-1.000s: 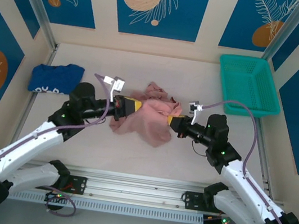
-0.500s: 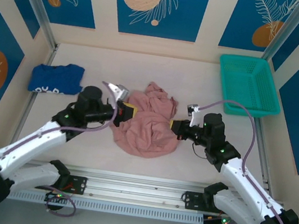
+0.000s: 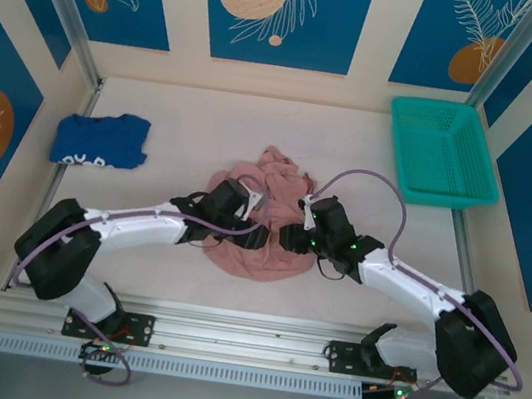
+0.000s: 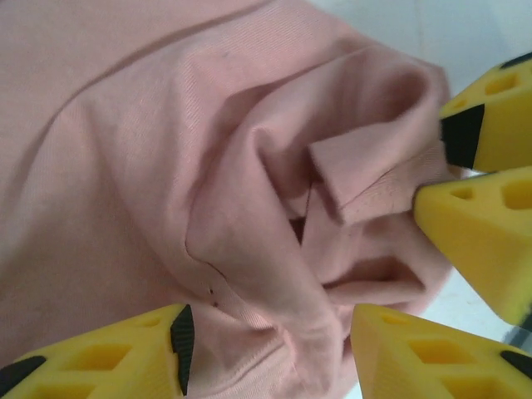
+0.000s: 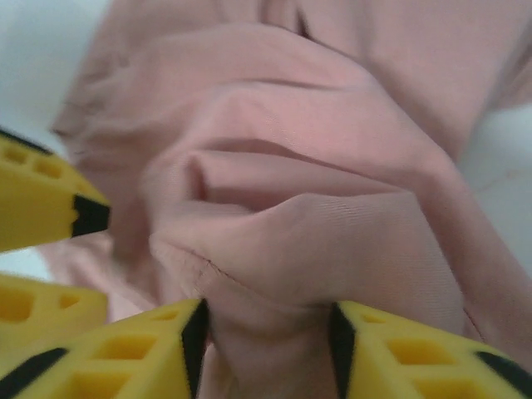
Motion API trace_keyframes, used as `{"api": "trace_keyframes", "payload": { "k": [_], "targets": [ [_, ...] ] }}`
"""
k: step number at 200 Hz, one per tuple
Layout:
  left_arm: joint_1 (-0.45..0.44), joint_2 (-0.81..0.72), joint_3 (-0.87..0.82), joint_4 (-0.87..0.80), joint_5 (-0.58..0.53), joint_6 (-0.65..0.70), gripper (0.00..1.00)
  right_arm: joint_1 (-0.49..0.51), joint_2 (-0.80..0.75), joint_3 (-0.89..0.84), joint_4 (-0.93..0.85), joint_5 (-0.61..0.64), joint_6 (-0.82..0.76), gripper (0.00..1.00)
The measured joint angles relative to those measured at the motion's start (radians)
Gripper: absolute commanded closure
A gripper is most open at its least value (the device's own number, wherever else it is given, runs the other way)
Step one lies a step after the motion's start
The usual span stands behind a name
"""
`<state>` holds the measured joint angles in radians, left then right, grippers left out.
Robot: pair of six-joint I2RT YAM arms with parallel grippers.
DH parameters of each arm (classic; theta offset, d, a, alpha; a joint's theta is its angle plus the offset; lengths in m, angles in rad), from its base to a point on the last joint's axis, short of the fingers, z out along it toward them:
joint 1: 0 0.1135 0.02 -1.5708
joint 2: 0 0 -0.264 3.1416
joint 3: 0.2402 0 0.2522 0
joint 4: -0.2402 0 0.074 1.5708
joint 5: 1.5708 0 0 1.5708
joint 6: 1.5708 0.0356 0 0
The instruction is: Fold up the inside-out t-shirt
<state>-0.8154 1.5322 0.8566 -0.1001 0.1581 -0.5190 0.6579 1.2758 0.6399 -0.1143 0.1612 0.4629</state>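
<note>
Pink t-shirt (image 3: pixel 265 218) lies bunched at the table's (image 3: pixel 354 153) centre. Left gripper (image 3: pixel 258 238) at its 8 o'clock and right gripper (image 3: pixel 278 236) at 4 stand open around folds, probably to pinch and spread it.

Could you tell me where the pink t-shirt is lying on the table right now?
In the top view, the pink t-shirt lies crumpled at the table's centre, between both arms, with the blue garment far to its left.

We see both arms dropped low and converged: left gripper (image 3: pixel 260 227) and right gripper (image 3: pixel 286 235) now meet over the bunched t-shirt (image 3: pixel 259 257), no longer lifted.
</note>
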Motion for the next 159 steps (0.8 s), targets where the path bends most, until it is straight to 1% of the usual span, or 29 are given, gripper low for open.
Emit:
{"api": "trace_keyframes", "payload": {
  "k": [21,41,56,61,69,73,82,87,97,103,116,126,141,159],
  "targets": [
    [-0.011,0.066,0.010,0.015,-0.014,-0.031,0.46,-0.025,0.029,0.000,-0.002,0.025,0.012,0.84],
    [-0.015,0.133,0.046,0.018,-0.018,-0.042,0.46,-0.054,-0.002,-0.001,0.001,0.031,0.016,0.93],
    [-0.019,0.181,0.087,0.019,-0.022,-0.045,0.49,-0.073,-0.040,-0.003,0.001,0.030,0.014,0.98],
    [-0.020,0.197,0.102,0.019,-0.022,-0.048,0.53,-0.079,-0.053,-0.005,0.001,0.030,0.018,0.98],
    [-0.021,0.216,0.119,0.026,-0.022,-0.050,0.62,-0.090,-0.072,-0.009,0.001,0.029,0.015,1.00],
    [-0.021,0.223,0.125,0.029,-0.022,-0.048,0.68,-0.095,-0.083,-0.013,0.000,0.029,0.015,1.00],
    [-0.021,0.235,0.137,0.035,-0.022,-0.042,0.86,-0.108,-0.104,-0.019,-0.007,0.023,0.015,1.00],
    [-0.021,0.236,0.140,0.040,-0.021,-0.040,0.93,-0.116,-0.116,-0.021,-0.013,0.021,0.015,1.00],
    [-0.020,0.233,0.140,0.049,-0.016,-0.033,1.00,-0.134,-0.143,-0.025,-0.026,0.013,0.011,1.00],
    [-0.017,0.229,0.139,0.055,-0.008,-0.023,1.00,-0.146,-0.161,-0.026,-0.037,0.005,0.007,1.00],
    [-0.004,0.190,0.116,0.085,0.026,-0.002,1.00,-0.183,-0.214,-0.026,-0.057,-0.025,-0.004,1.00],
    [0.010,0.122,0.074,0.117,0.072,0.014,1.00,-0.213,-0.256,-0.026,-0.064,-0.055,-0.014,1.00],
    [0.049,-0.021,0.012,0.154,0.154,0.040,1.00,-0.249,-0.311,-0.026,-0.067,-0.110,-0.028,0.99],
    [0.090,-0.188,-0.016,0.190,0.244,0.085,1.00,-0.274,-0.357,-0.026,-0.065,-0.171,-0.044,0.93]
  ]
}}
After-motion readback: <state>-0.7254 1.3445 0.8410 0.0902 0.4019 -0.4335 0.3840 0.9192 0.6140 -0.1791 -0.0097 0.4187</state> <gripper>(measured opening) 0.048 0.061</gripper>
